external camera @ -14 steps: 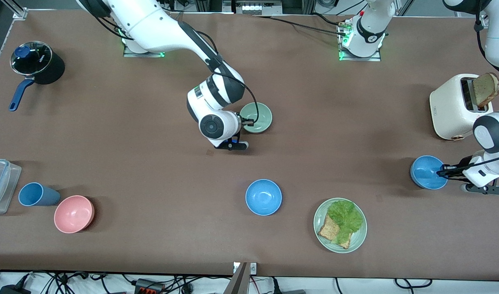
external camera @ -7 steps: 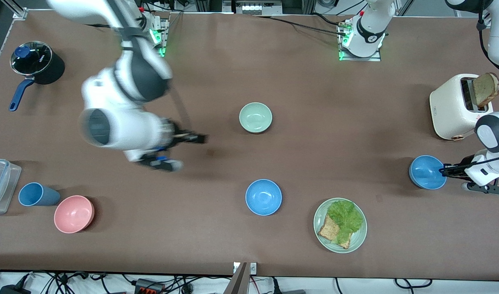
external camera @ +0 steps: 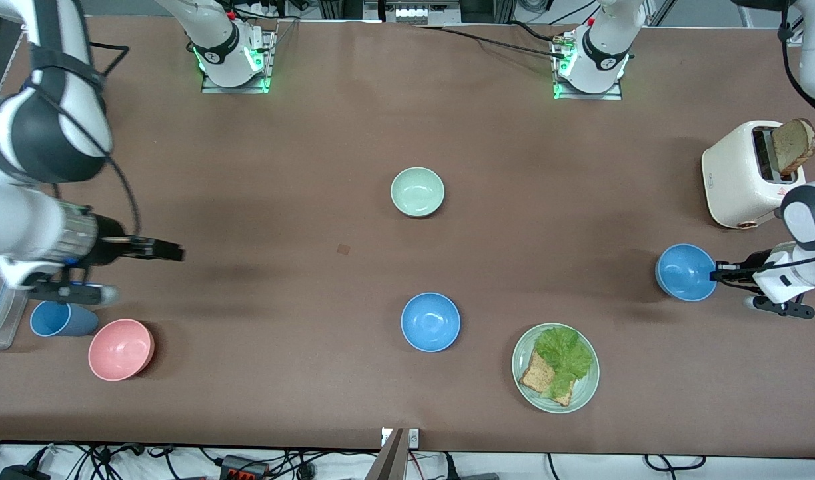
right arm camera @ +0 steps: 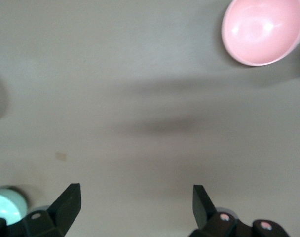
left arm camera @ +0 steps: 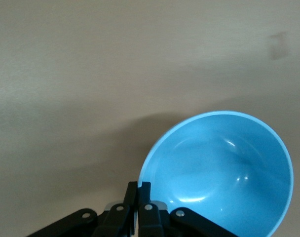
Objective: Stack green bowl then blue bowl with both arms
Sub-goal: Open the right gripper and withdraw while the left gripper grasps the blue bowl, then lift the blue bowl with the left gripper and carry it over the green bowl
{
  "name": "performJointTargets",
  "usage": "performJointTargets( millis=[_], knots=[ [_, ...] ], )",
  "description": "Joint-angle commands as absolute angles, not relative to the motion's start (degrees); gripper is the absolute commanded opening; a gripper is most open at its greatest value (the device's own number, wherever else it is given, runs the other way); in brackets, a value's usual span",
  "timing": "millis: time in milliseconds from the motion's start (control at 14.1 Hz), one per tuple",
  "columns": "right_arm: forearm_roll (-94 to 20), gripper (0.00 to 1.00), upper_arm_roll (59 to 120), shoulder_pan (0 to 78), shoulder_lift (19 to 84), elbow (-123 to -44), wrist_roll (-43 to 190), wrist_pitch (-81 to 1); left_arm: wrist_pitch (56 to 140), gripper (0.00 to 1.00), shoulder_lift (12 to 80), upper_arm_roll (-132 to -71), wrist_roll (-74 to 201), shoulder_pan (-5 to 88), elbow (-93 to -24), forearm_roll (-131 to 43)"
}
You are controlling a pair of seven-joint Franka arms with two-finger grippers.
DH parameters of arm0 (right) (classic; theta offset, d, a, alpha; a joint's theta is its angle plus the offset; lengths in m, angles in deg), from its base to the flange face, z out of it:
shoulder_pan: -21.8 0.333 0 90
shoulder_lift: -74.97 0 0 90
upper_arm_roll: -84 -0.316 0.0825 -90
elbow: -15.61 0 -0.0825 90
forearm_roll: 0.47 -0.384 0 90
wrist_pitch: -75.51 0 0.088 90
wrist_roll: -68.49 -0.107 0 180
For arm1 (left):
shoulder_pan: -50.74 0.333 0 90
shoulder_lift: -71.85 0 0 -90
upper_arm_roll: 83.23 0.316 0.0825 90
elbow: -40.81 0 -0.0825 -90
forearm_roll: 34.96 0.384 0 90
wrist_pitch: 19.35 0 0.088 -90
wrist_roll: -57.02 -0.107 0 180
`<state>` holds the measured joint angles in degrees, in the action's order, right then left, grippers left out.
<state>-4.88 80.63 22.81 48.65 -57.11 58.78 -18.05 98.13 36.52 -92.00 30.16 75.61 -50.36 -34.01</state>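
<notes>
The green bowl [external camera: 417,192] sits upright on the table's middle, with nothing in it; its edge also shows in the right wrist view [right arm camera: 6,207]. My left gripper [external camera: 714,273] is shut on the rim of the blue bowl [external camera: 684,272] and holds it tilted just above the table, nearer to the front camera than the toaster. In the left wrist view the fingers [left arm camera: 139,190] pinch the bowl's [left arm camera: 224,168] rim. My right gripper [external camera: 170,252] is open and empty over bare table at the right arm's end; it shows open in the right wrist view [right arm camera: 135,192].
A second blue bowl [external camera: 430,322] lies nearer the front camera than the green bowl. A green plate [external camera: 522,347] holds bread and lettuce. A toaster [external camera: 747,173] stands at the left arm's end. A pink bowl [external camera: 119,349], blue cup [external camera: 57,319], clear container [external camera: 0,300] and pot [external camera: 64,100] are at the right arm's end.
My right gripper left the green bowl's rim and swung away to the right arm's end of the table. My left gripper moved the blue bowl a little toward the table's middle.
</notes>
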Motion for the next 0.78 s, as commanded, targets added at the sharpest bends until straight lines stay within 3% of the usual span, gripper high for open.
performJointTargets(
  millis=[0, 213, 710],
  knots=[
    [-1.97, 1.00, 80.39, 22.59, 51.84, -57.43, 58.74, -17.21, 92.89, 0.00, 41.51, -95.00, 28.11, 76.40, -51.21, -35.32],
    [-1.71, 1.00, 85.75, 23.02, 54.30, -57.78, 61.62, -17.30, 87.72, 0.00, 44.24, -98.42, 28.11, 76.40, -51.12, -35.32],
    [-2.40, 1.00, 85.49, 18.19, 58.61, -58.93, 69.54, -17.92, 78.39, 0.00, 49.78, -109.58, 35.13, 76.32, -51.12, -39.95]
  ],
)
